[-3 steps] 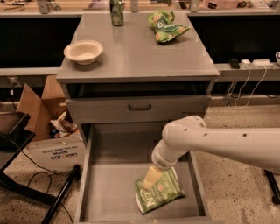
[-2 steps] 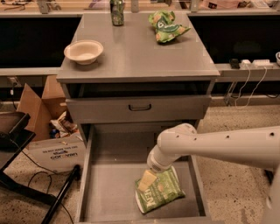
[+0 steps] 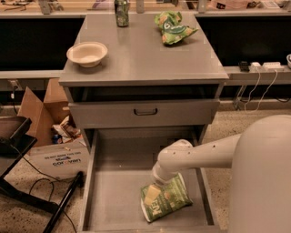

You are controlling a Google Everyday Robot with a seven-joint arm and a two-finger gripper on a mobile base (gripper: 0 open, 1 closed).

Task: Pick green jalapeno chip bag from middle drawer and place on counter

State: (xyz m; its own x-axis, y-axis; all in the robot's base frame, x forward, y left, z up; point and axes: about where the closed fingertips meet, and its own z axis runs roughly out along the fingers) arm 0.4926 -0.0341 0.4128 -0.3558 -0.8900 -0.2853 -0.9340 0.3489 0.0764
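Camera view: gripper [image 3: 152,195] half-hidden at bag [image 3: 176,198]

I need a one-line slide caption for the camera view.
The hand is at the green jalapeno chip bag lying in the open middle drawer, below the counter.

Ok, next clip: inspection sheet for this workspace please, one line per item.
Surface: counter, grey, above the drawers.
Job's things: green jalapeno chip bag flat in the open middle drawer.
Clutter: bowl, can and brighter green bag on the counter.
Grippers: end effector down on the chip bag's upper part.
Cables: white cables at right; black cable on the floor, left.
Surroundings: cardboard boxes on the floor, left.
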